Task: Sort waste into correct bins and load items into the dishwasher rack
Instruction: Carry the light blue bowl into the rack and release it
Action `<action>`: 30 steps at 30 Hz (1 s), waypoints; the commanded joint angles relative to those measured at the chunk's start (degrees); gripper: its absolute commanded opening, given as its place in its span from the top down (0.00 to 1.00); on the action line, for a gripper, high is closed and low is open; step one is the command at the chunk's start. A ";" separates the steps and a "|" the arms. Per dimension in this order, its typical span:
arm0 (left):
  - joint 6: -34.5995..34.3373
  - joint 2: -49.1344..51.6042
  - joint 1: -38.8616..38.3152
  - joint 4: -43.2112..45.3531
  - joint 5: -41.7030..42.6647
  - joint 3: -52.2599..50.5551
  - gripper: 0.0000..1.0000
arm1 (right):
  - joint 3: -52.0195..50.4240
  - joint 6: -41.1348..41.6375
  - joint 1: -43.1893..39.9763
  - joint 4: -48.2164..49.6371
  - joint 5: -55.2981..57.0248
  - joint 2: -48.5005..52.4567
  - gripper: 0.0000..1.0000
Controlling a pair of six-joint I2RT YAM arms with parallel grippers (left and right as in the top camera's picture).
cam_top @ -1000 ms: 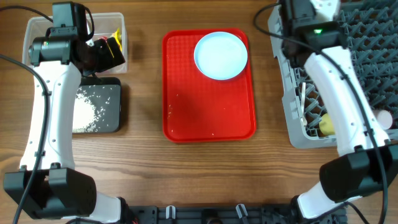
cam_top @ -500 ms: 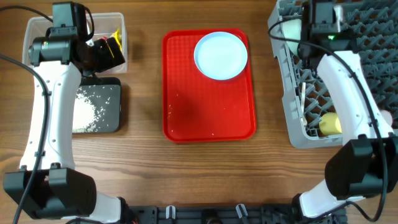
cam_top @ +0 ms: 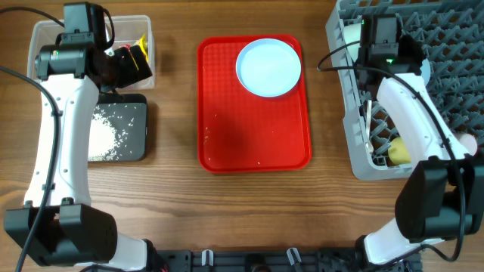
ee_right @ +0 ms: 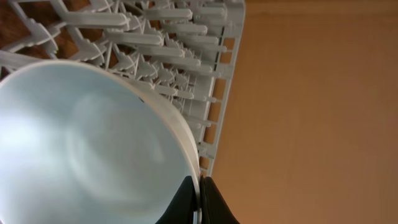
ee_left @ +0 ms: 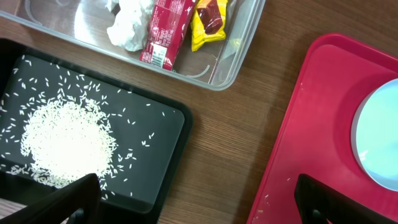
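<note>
The right gripper (ee_right: 199, 200) is pinched tight on the rim of a light blue bowl (ee_right: 93, 143), holding it over the far left corner of the grey rack (cam_top: 454, 45) at the table's right edge. The left gripper (ee_left: 199, 202) hangs spread wide near the table's far left corner, where the clear tub (ee_left: 242, 56) holds the tissue (ee_left: 130, 25), red wrapper (ee_left: 165, 31) and yellow wrapper (ee_left: 208, 22). Rice (ee_left: 62, 143) lies in the black tray (ee_left: 168, 143) just beside the tub. The plate (cam_top: 268, 68) sits in the red tray's (cam_top: 249, 128) far right corner.

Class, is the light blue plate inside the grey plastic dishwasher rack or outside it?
Outside: the light blue plate lies on the red serving tray, apart from the grey plastic rack.
</note>
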 commanded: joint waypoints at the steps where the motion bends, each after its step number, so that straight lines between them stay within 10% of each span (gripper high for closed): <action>1: -0.50 0.57 0.24 0.15 0.24 -0.15 0.00 | -1.75 -4.04 1.66 1.01 1.53 1.05 0.95; 21: -0.50 0.57 0.26 0.15 0.24 -0.15 0.00 | -1.79 -4.00 4.96 0.68 1.51 1.64 0.84; 24: -0.50 0.57 0.26 0.15 0.26 -0.15 0.00 | -1.79 -3.93 5.62 0.68 1.49 1.64 0.68; 28: -0.50 0.57 0.26 0.15 0.26 -0.15 0.00 | -1.79 -3.91 6.80 0.00 1.53 1.64 0.00; 30: -0.50 0.57 0.26 0.15 0.24 -0.15 0.00 | -1.79 -3.80 7.76 -0.33 1.62 1.64 0.00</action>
